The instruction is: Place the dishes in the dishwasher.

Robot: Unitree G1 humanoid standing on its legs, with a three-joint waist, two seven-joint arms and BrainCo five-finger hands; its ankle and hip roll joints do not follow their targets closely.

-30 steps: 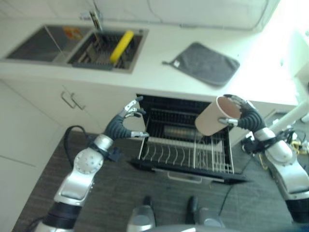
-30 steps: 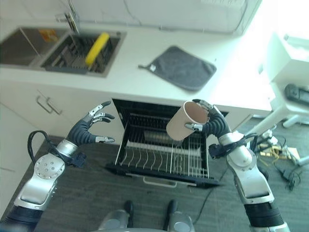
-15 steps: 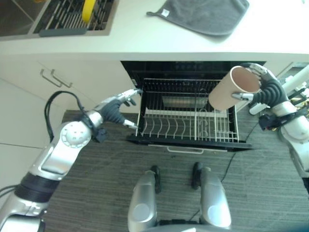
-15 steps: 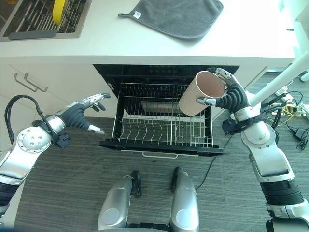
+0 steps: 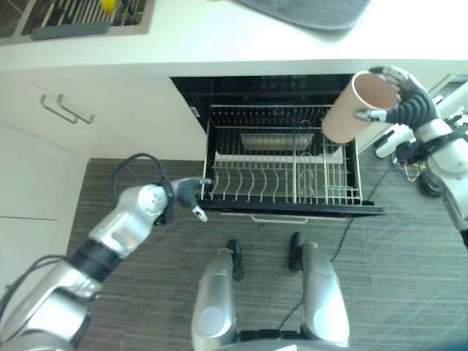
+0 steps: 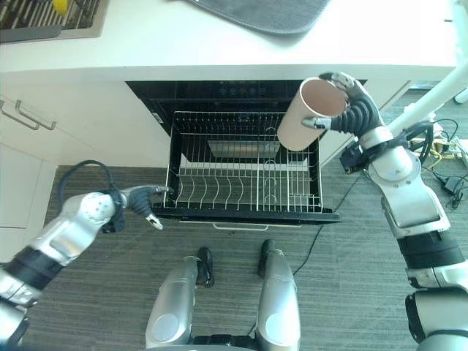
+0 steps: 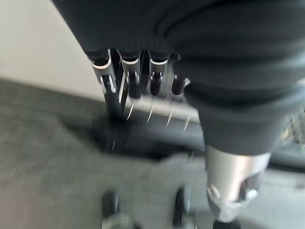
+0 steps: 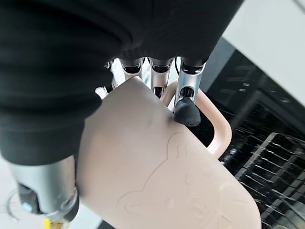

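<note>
A beige mug (image 5: 349, 108) with a bear relief and a handle hangs tilted above the right side of the dishwasher's pulled-out wire rack (image 5: 241, 186). My right hand (image 5: 409, 102) is shut on the mug, with its fingers (image 8: 187, 102) curled over the rim and handle. The left hand (image 5: 191, 199) sits low at the rack's front left corner, fingers (image 7: 132, 76) straight and pointing at it. Whether they touch the rack I cannot tell. The rack holds no dishes that I can see.
A white counter runs above the dishwasher, with a grey cloth (image 6: 256, 11) on it and a sink (image 5: 88, 14) at the far left. White cabinet doors with handles (image 5: 62, 110) stand left of the opening. A white pole (image 6: 431, 102) leans at the right.
The camera has tilted down. My left hand has dropped and moved in to the rack's front left corner. The right hand still holds the mug over the rack's right side.
</note>
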